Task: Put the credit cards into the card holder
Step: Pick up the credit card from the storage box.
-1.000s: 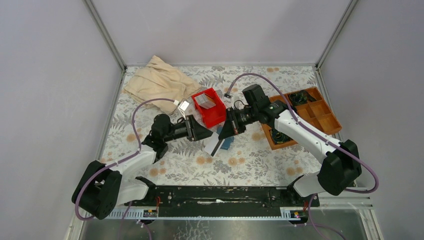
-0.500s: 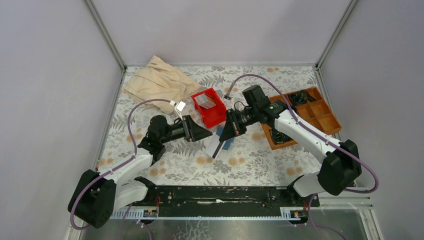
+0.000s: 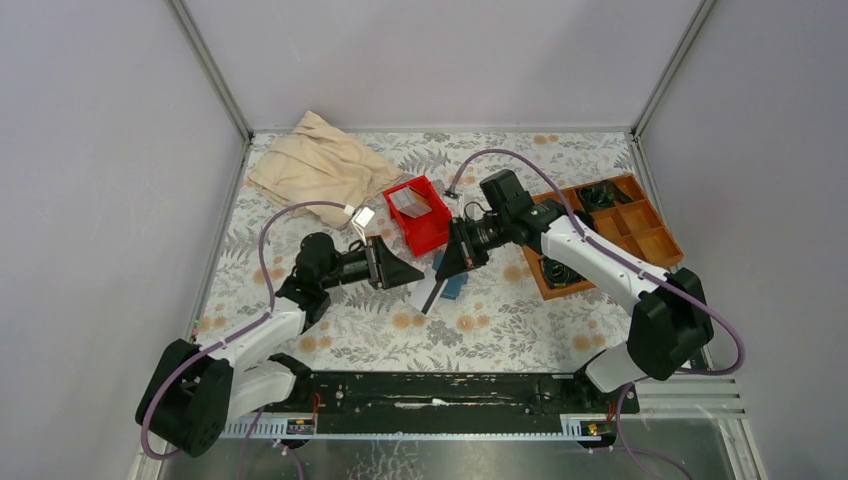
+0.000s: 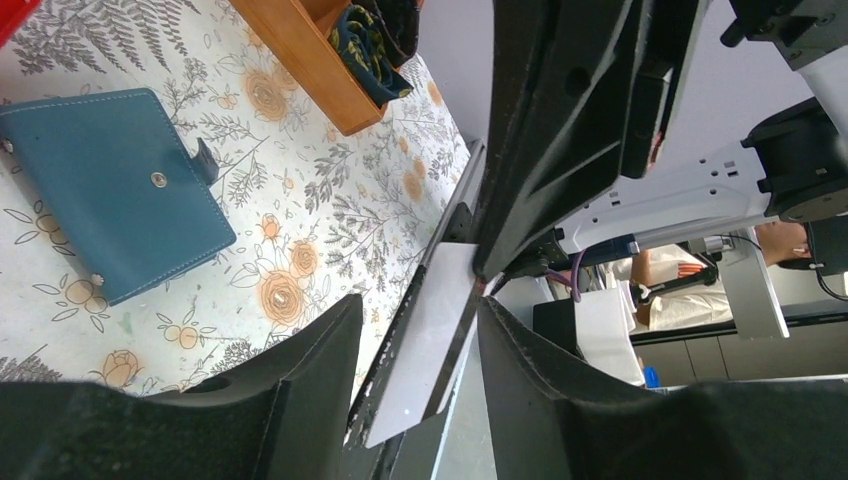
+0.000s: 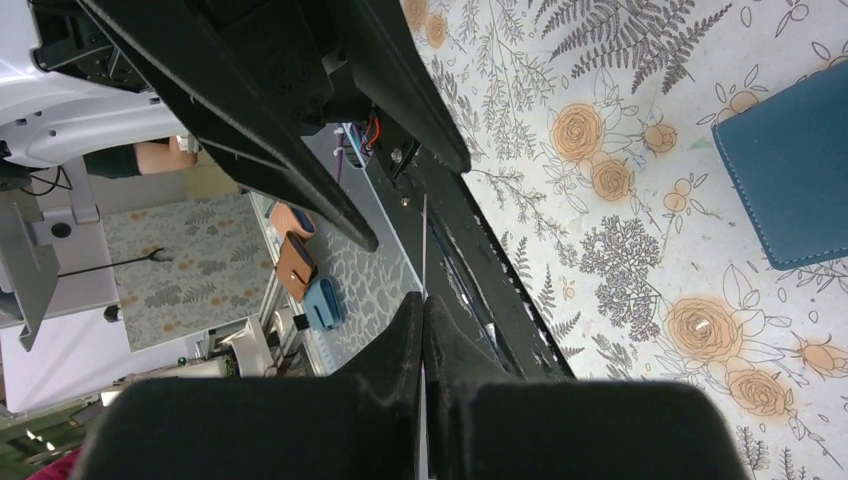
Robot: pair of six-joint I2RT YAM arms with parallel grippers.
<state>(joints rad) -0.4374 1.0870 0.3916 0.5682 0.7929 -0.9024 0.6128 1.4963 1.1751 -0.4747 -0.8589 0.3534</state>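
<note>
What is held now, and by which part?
The right gripper pinches a credit card by one end; the open left gripper holds nothing.

Left tool [image 4: 418, 310] agape, right tool [image 5: 422, 305] pinched

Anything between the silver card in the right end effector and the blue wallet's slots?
Yes. The flat teal-blue folding wallet lies closed, its cover hiding the slots. The thin pale card pinched in the right end effector also sits between the open fingers of the left end effector.
</note>
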